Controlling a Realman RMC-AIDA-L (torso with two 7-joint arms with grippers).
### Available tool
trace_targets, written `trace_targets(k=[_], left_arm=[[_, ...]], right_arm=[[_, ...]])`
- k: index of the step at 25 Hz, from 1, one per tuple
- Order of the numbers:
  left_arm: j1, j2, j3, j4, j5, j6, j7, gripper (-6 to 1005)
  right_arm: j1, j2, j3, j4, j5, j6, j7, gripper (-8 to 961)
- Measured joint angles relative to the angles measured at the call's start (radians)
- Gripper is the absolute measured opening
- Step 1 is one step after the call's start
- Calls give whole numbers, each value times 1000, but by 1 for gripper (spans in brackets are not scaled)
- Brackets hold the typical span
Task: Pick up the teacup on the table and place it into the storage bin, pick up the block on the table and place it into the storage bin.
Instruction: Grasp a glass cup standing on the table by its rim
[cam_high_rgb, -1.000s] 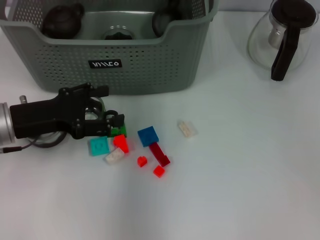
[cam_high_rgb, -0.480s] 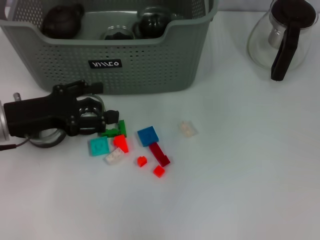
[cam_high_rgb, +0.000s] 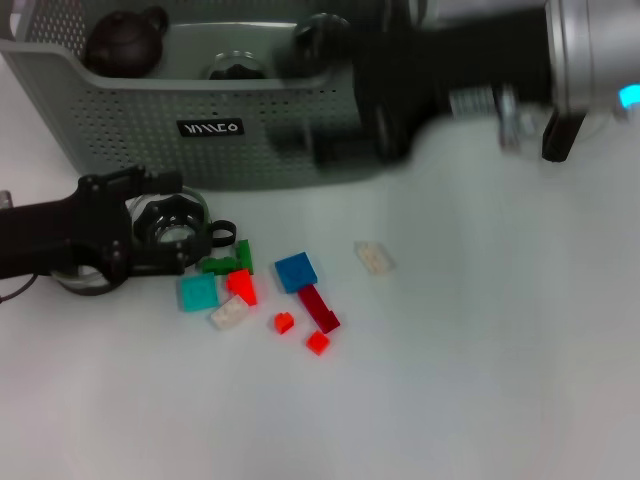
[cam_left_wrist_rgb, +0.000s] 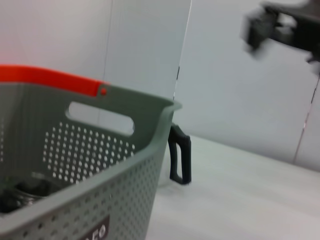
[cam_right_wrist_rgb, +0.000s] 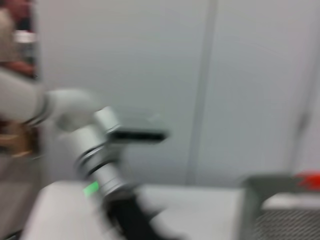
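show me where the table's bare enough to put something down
Bare table runs along the near edge below the blocks and across the right side, under the right arm's gripper. It is crowded between the bin and the blocks, where the left gripper sits.

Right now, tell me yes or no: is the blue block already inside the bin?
No. In the head view the blue block lies on the table among the other blocks, in front of the bin.
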Motion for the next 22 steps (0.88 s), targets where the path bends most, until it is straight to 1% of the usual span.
trace_targets(k=[2,4,7,9,11,13,15,22], left_arm=[[6,0,-2,12,20,2,-1,900],[18,0,-2,37,40,2,-2,899],[41,0,-12,91,54,9,-2,897],[53,0,-19,126,58,20,-2,896],[65,-1,-20,159,71,27,-3,896],[68,-2,-20,168,80,28,-3,895],[79,-7,-24,206,119,23,-4,894],[83,-11,-29,277,199,28,-8,890]], right_arm=[[-5,-1,2,30,-34,-109,-22,598],[-7,-1,2,60,-61,-182,-38,597],[-10,-1,-1,102,-89,-252,-42,596],[-11,-1,-5,129,-102,-276,-42,596],[-5,1,-11,160,-118,-282,-42,595],[4,2,-21,191,-131,-280,-41,594],[11,4,-34,217,-136,-267,-42,594],[31,8,-106,279,-128,-165,-41,588]])
